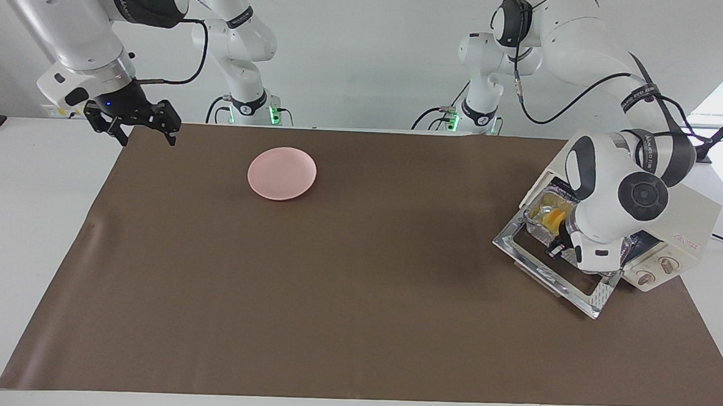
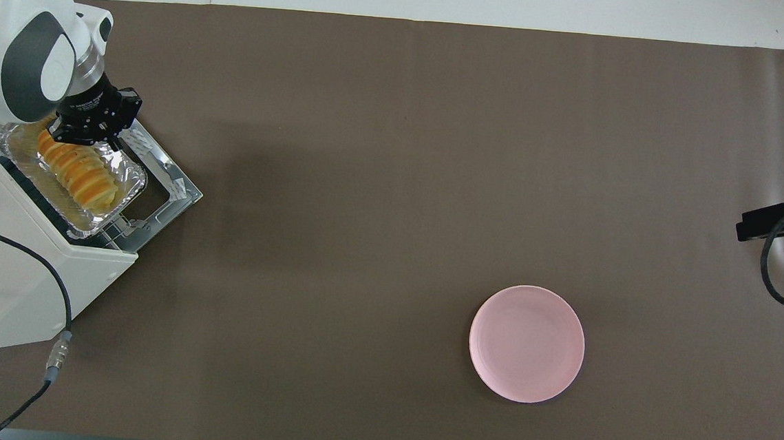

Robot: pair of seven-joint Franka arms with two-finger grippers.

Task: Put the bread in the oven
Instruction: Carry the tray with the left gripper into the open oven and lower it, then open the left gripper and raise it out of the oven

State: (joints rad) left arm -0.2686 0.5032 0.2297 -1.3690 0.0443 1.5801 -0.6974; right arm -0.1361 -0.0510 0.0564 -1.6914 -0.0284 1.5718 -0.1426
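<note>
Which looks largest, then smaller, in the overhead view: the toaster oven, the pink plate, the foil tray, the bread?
1. Toaster oven, though the arm hides part of it.
2. Foil tray and pink plate: they look alike in extent, so I do not rank them.
3. Bread, lying inside the tray.
</note>
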